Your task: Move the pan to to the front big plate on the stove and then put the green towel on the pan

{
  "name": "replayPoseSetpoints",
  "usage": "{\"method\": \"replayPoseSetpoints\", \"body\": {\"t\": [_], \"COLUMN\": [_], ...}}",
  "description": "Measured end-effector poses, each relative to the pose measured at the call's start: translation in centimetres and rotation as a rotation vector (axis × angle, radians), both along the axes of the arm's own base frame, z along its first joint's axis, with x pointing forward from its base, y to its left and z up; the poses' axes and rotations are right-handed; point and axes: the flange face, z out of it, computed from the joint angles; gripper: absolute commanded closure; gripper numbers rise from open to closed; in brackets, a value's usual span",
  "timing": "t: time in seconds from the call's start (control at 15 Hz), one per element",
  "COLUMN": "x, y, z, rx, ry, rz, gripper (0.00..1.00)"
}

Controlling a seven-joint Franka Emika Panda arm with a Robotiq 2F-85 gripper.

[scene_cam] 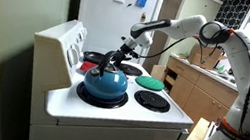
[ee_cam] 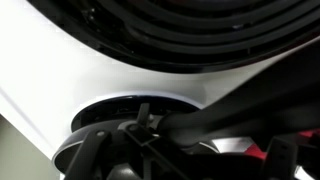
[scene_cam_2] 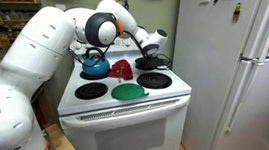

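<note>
pan [scene_cam_2: 149,62]: small, black, at the back of the stove [scene_cam_2: 173,89], directly under the gripper [scene_cam_2: 144,56]; whether the two touch cannot be told.

jaws: standing wide apart in the wrist view, with one dark finger low on the left, the other low on the right, and nothing visibly clamped between them; the gripper [ee_cam: 185,150] sits close above a round dark rim on the white stove top, too blurred to tell pan from burner; a dark bar runs from the middle of that view out to its right edge; a black burner coil fills the top of that view; a patch of red shows at the bottom right.

gripper [scene_cam: 122,54]: pointing down over the far back area in an exterior view, just beyond the kettle [scene_cam: 103,80].

towel [scene_cam_2: 128,90]: green, lying flat near the front edge of the stove, apart from the pan and the gripper; in an exterior view the towel [scene_cam: 149,82] lies just beside a bare black burner [scene_cam: 152,101].

kettle [scene_cam_2: 96,63]: blue, black handle, upright on a back burner; a red item [scene_cam_2: 122,68] lies between the kettle and the pan.

arm [scene_cam_2: 36,55]: white, reaching in over the stove from the kettle side; a white fridge [scene_cam_2: 235,76] stands just beside the stove.
</note>
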Motion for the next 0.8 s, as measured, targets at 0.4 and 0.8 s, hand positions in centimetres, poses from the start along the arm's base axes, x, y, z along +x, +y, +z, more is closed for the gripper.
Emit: {"method": "replayPoseSetpoints", "body": {"t": [0.4, 0.8], "x": [0.7, 0.8], "y": [0.3, -0.8], "z": [3.2, 4.1], "rx": [0.009, -0.093], "ry": [-0.059, -0.088], "rz": [-0.001, 0.036], "gripper": [0.0, 0.0]}}
